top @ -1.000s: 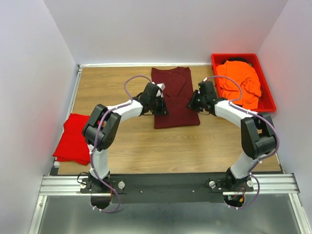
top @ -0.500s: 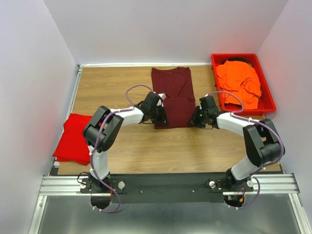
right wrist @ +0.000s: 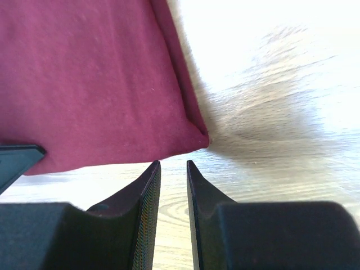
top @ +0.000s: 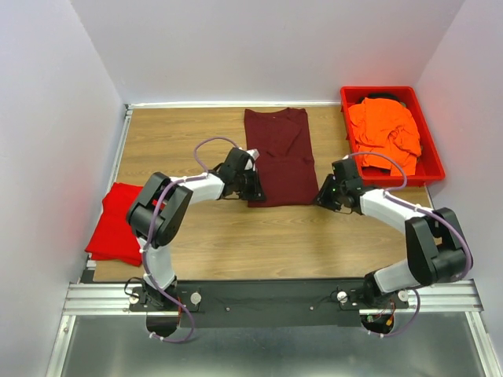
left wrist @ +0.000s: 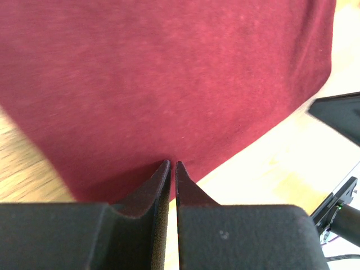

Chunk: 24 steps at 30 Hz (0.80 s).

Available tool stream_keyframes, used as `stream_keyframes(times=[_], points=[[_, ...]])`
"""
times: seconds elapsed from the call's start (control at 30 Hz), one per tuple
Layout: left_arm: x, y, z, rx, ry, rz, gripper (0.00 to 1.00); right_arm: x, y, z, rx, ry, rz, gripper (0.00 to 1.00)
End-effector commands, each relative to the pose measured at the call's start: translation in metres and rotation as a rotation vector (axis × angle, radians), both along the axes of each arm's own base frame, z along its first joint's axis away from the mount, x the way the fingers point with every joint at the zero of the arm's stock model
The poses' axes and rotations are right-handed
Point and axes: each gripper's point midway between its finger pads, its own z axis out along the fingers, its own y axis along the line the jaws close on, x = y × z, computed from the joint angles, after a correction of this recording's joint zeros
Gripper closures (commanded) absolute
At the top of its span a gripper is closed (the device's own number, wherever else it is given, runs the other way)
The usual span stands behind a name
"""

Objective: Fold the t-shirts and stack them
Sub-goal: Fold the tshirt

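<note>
left tool, pressed together at the maroon t-shirt hem facing the near edge of the tabletop, and right tool, narrowly spread just off its corner, should both pinch cloth fully before lifting.

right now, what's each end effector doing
left end effector: shut at the maroon t-shirt hem, grip unclear
right end effector: slightly open, empty

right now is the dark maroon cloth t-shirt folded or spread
Folded lengthwise: the dark maroon cloth t-shirt lies as a narrow strip, no sleeves out, doubled edge at its corner.
</note>
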Motion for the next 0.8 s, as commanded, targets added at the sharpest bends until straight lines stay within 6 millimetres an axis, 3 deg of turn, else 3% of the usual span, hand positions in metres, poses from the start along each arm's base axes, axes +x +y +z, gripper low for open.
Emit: stream_keyframes(times=[0.0,0.13,0.33,0.77], points=[[0.004,0.005,0.022,-0.016,-0.051,-0.006,0.85,0.01,-0.003,0.03,0.003,-0.069,-0.007,0.68],[0.006,0.008,0.033,-0.015,-0.071,0.004,0.85,0.038,0.004,0.054,0.008,-0.131,0.005,0.68],[0.004,0.027,0.035,-0.006,-0.073,0.049,0.85,0.048,0.007,0.04,-0.014,-0.094,0.015,0.69],[-0.017,0.043,-0.007,0.055,0.004,0.073,0.85,0.014,-0.023,-0.012,-0.138,0.018,-0.032,0.7]])
